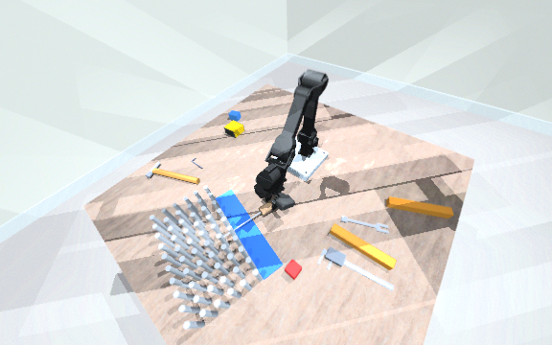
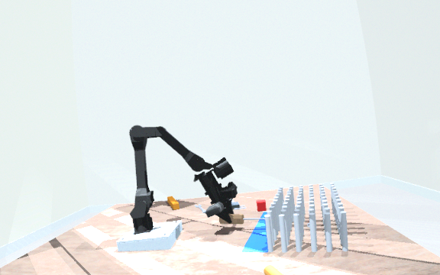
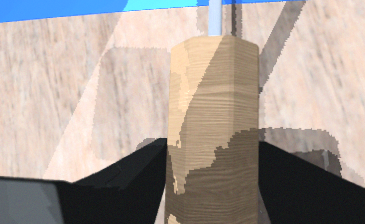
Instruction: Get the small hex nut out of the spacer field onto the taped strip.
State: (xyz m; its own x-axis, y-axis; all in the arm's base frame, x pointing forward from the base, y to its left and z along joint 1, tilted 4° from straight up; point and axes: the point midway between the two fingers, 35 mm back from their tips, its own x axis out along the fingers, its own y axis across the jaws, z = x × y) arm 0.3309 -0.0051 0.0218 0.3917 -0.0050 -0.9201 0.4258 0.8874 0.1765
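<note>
Pale walls surrounded the wood-grained tabletop (image 1: 353, 297) (image 2: 189, 263). We found the pincer (image 1: 275, 205) (image 2: 224, 218) (image 3: 211, 149) clamped about the wooden handle of a thin-shafted tool (image 1: 266, 209) (image 2: 237, 218) (image 3: 213, 100). The shaft pointed away from the pincer, across the blue strip (image 1: 268, 259) (image 2: 256, 238) (image 3: 48, 9), towards the front row of spacers (image 1: 218, 264) (image 2: 313, 233); whether its tip stood among them we could not tell. The hex nut was not discernible, so its bearing remained unverified. In our judgement, the next advance required the shaft aligned with a gap between spacers.
</note>
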